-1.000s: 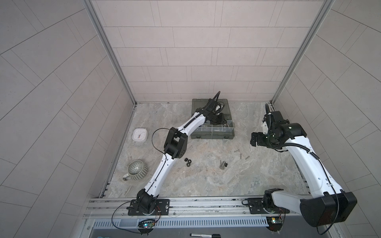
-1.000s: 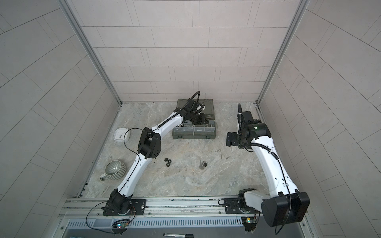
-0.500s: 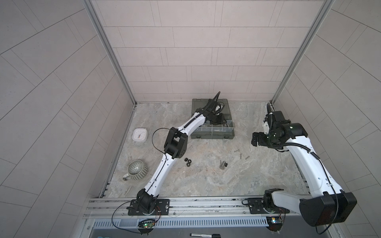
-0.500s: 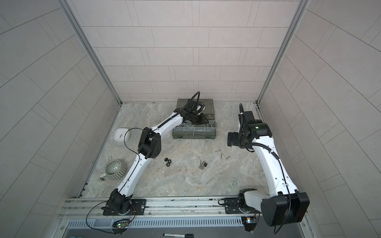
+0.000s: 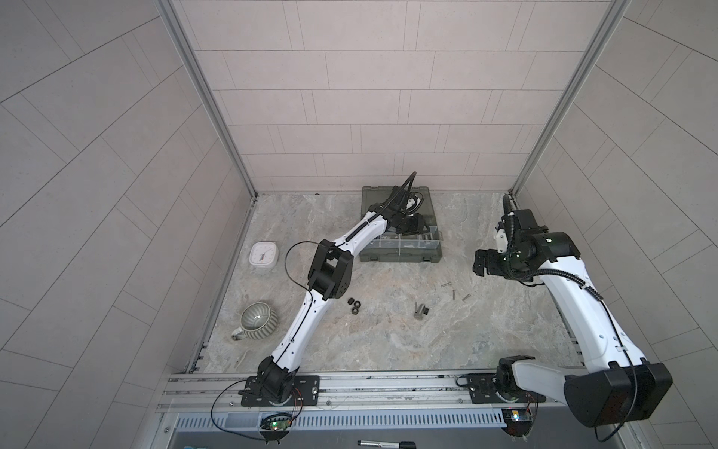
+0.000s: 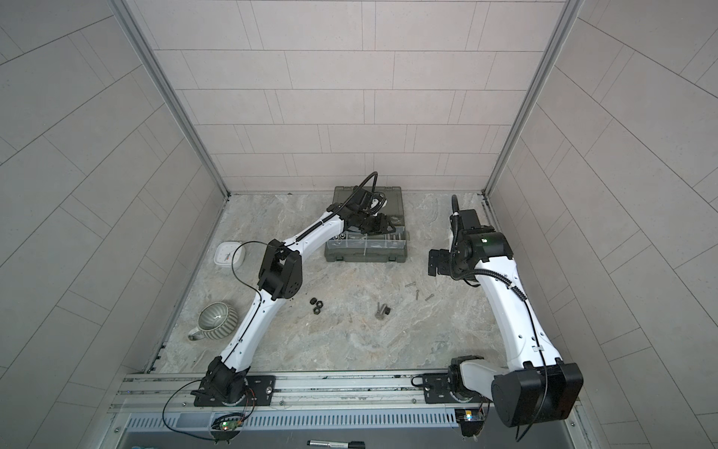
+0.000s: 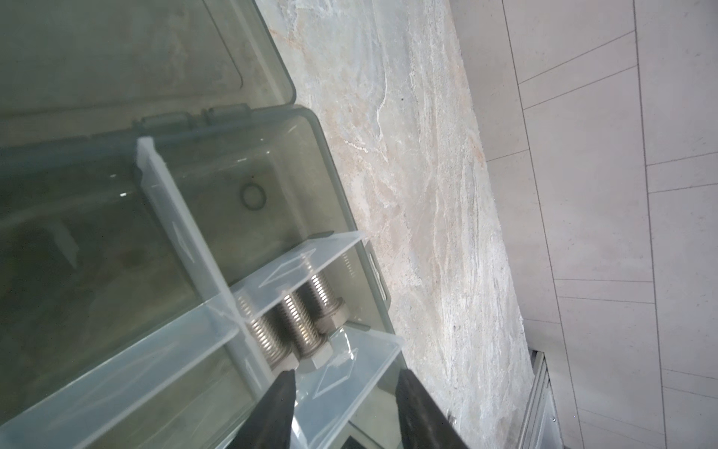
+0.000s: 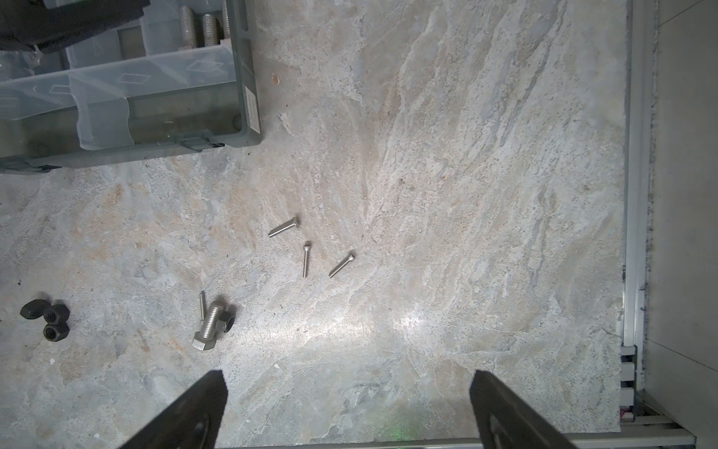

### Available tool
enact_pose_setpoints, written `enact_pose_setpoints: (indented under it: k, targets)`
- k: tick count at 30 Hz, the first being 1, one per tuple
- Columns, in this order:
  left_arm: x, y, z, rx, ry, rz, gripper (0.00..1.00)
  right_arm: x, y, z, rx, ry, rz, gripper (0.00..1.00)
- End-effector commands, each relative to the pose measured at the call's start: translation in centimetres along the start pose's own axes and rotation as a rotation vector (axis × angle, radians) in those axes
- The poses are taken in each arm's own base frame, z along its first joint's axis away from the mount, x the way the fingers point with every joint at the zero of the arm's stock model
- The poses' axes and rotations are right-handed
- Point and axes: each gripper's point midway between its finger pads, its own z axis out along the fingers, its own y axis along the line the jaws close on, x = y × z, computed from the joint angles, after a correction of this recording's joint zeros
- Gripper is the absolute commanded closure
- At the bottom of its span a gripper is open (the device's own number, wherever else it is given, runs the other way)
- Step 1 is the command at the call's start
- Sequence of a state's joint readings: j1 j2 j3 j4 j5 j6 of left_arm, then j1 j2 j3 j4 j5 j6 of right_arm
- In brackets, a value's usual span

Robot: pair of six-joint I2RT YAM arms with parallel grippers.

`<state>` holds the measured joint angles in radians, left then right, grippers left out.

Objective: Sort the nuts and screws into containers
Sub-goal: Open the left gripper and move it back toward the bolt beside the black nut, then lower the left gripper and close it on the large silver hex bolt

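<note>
While the left gripper (image 7: 345,375) hangs over the right end of the organizer case (image 7: 334,175), its black jaws stand partly apart with nothing between them.

Case: translucent grey-green plastic, rounded corners, clear dividers, lid (image 7: 116,58) open behind it. Three thick bolts (image 7: 299,322), silver and threaded with hex heads, lie side by side in the compartment just ahead of the jaws.

Right gripper (image 8: 347,377): jaws wide apart, empty, above bare table (image 8: 466,194).

Table is matte marbled stone, beige-grey. Walls (image 5: 349,97) are pale rectangular tile.

Loose on the stone:
- three thin screws (image 8: 306,258), apart from one another
- one hex bolt (image 8: 209,322) touching a lone nut (image 8: 227,317)
- three black nuts (image 8: 46,318), clustered

Open stone lies between these and the front rail (image 5: 349,383). Ribbed mug (image 5: 258,320) and white clock (image 5: 264,254) sit near the left wall.
</note>
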<state>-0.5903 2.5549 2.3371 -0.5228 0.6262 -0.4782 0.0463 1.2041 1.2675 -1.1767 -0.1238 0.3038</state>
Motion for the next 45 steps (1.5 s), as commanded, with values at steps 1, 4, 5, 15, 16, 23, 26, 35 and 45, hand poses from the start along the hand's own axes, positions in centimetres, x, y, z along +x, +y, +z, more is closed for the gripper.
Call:
enact_pose_setpoints:
  k: [1,4,5,15,16,23,26,35,45]
  targets:
    - [0.0,-2.4,-4.2,-0.036,-0.016,0.075,0.5,0.5,0.3,0.1,-0.03,0.004,0.003,0.01]
    - [2.6,-0.7,-6.0,-0.157,0.023,0.056,0.49,1.0,0.8,0.3,-0.06,0.006,0.013,0.01]
    - [3.9,-0.5,-6.6,-0.176,0.045,0.055,0.49,1.1,1.0,0.4,-0.075,0.006,0.016,0.01]
    - [16.5,-1.7,-8.7,-0.313,0.29,0.193,0.51,4.5,2.5,1.7,-0.202,0.041,0.051,0.01]
    - [17.5,-1.6,-8.6,-0.323,0.312,0.193,0.54,5.0,2.7,1.7,-0.216,0.042,0.053,0.01]
    - [22.7,-1.8,-7.8,-0.395,0.401,0.251,0.57,6.9,2.8,1.1,-0.251,0.045,0.071,0.01]
    - [23.7,-1.9,-7.3,-0.419,0.415,0.265,0.6,7.8,2.7,0.9,-0.239,0.055,0.059,0.01]
    - [25.2,-3.2,-5.8,-0.428,0.425,0.303,0.61,8.8,2.8,0.4,-0.232,0.043,0.002,0.01]
    - [26.0,-3.7,-4.6,-0.426,0.477,0.342,0.61,8.7,2.9,0.5,-0.238,0.031,0.0,0.01]
